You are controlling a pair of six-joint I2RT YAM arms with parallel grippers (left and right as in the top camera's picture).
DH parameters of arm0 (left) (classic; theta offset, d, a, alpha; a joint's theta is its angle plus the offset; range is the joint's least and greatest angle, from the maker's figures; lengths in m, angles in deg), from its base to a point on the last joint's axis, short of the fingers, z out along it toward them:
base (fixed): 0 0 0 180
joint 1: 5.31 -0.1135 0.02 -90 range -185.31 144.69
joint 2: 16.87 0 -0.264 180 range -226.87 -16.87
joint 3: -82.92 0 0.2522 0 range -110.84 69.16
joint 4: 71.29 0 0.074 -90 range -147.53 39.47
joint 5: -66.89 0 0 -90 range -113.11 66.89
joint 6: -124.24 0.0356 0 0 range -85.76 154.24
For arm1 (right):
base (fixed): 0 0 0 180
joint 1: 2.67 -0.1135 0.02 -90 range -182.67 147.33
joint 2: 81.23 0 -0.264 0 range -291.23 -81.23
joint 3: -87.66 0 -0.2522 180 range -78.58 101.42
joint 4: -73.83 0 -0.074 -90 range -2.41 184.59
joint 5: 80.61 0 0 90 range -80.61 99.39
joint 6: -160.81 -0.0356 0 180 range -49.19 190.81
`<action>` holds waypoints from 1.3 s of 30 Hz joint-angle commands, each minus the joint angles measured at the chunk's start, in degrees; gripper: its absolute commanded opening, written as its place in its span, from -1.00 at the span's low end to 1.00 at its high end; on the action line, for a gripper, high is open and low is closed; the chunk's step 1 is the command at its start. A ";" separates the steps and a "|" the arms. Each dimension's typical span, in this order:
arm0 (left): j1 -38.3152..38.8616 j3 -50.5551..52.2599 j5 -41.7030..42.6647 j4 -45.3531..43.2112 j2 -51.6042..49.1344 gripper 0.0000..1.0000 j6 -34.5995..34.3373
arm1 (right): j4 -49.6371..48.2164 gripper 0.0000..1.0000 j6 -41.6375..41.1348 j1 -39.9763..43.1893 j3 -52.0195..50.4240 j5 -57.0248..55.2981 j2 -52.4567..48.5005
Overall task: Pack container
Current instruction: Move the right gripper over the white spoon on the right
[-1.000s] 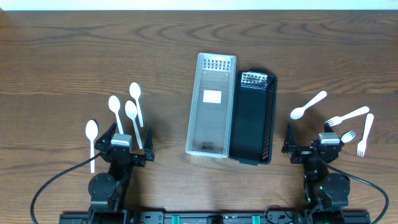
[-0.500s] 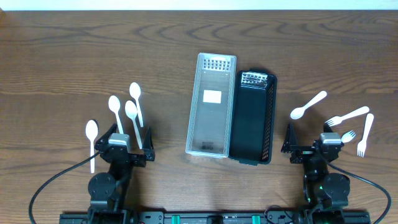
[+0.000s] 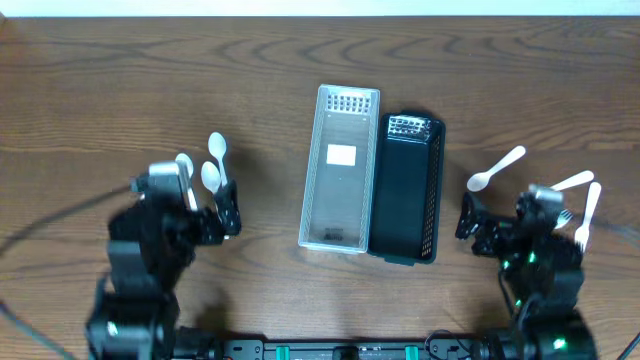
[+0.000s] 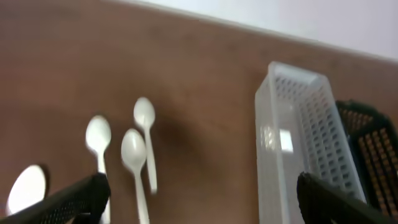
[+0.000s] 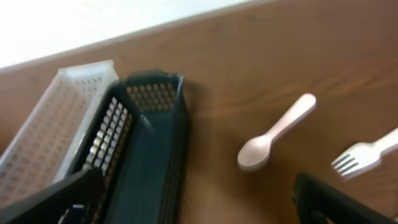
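Note:
A clear plastic basket (image 3: 340, 170) and a black basket (image 3: 405, 190) lie side by side at the table's middle, both empty. Three white spoons (image 3: 212, 170) lie left of them. They also show in the left wrist view (image 4: 133, 148), with a fourth spoon (image 4: 25, 188) at the lower left. A white spoon (image 3: 495, 168) and white forks (image 3: 562, 184) lie to the right. My left gripper (image 3: 185, 205) is open and empty, raised over the left spoons. My right gripper (image 3: 510, 225) is open and empty, beside the forks and right of the black basket (image 5: 143, 143).
Dark wooden table (image 3: 120, 90) with a white wall edge at the far side. In the right wrist view the spoon (image 5: 273, 134) and one fork (image 5: 367, 152) lie ahead of the fingers.
The left arm has risen from its rest pose. The left arm now covers the leftmost spoon. The right arm covers part of one fork.

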 commanded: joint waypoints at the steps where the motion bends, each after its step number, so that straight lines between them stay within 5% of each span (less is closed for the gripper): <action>1: 0.26 -11.45 -0.04 7.61 -10.27 0.96 2.71 | 7.96 0.99 1.11 0.17 11.52 1.05 -9.77; 6: 0.26 -26.99 -6.54 23.39 -23.02 0.96 5.64 | 25.03 0.99 2.73 0.15 30.08 1.73 -23.69; 10: 0.26 -30.40 -6.49 26.97 -26.82 0.96 5.81 | 29.92 0.99 3.91 0.24 36.87 2.51 -29.09; 16: 0.22 -30.40 -6.54 27.34 -27.61 0.96 6.01 | 35.43 0.98 -18.86 2.95 40.52 -8.92 -39.08; 26: 0.22 -30.40 -6.51 27.36 -27.63 0.96 5.99 | 29.18 0.98 -29.83 8.46 44.19 -8.90 -64.30; 39: 0.22 -30.40 -6.51 27.56 -27.63 0.96 5.97 | 15.04 0.96 -32.35 9.11 44.17 -8.46 -78.20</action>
